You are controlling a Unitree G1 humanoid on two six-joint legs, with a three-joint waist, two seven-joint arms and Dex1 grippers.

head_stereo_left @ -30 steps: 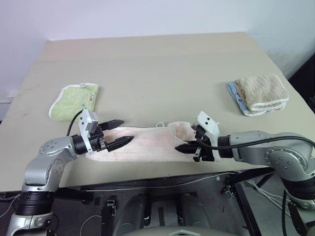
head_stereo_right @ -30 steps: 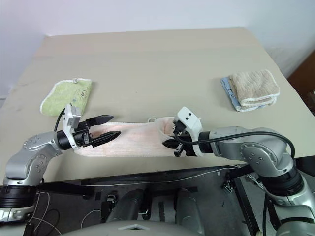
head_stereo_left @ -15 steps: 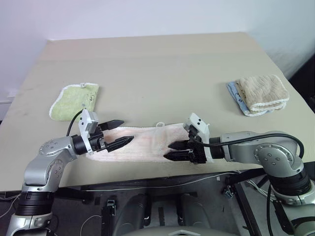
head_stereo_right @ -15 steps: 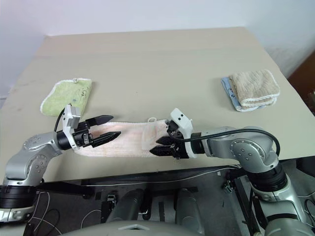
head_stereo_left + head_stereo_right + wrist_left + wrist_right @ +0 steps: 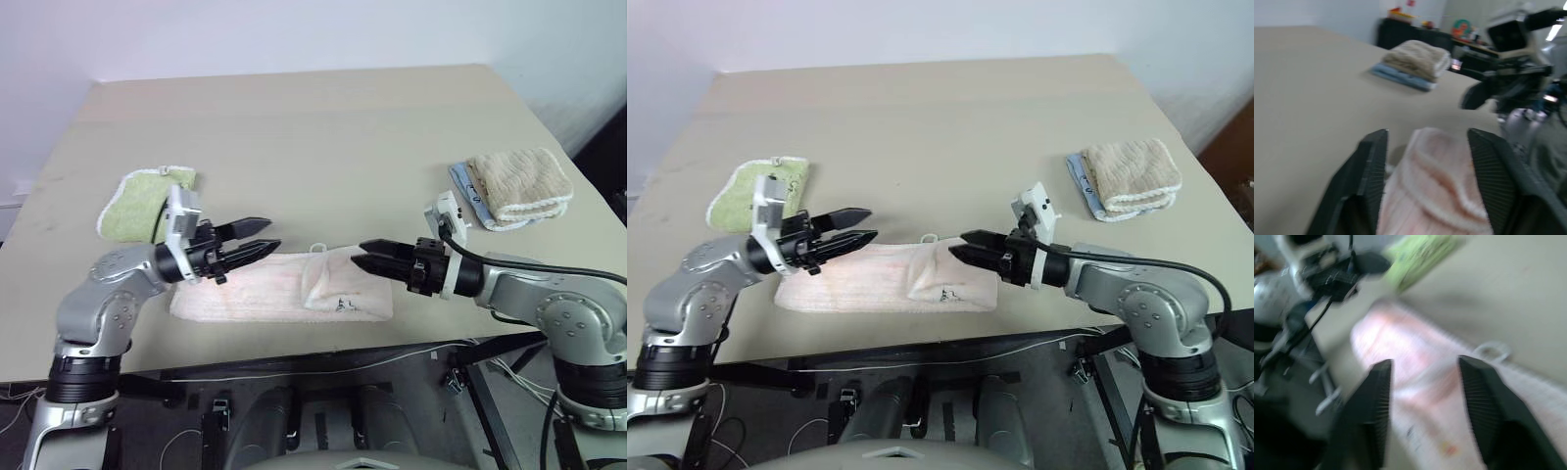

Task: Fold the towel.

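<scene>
Here the pink towel (image 5: 284, 294) lies flat near the table's (image 5: 313, 137) front edge, its right end folded over with a dark mark showing, directly below and between the two sets of jaws. The left gripper (image 5: 257, 238) hovers above its left part, jaws parted and empty. The right gripper (image 5: 375, 256) hangs over the folded end, fingers slightly apart, holding nothing. A green towel (image 5: 147, 201) sits beyond the left jaws, a beige towel (image 5: 519, 184) beyond the right.

Bare table (image 5: 323, 137) beyond the towel (image 5: 279, 291); green towel (image 5: 147, 201) seemingly crowds the left.
</scene>
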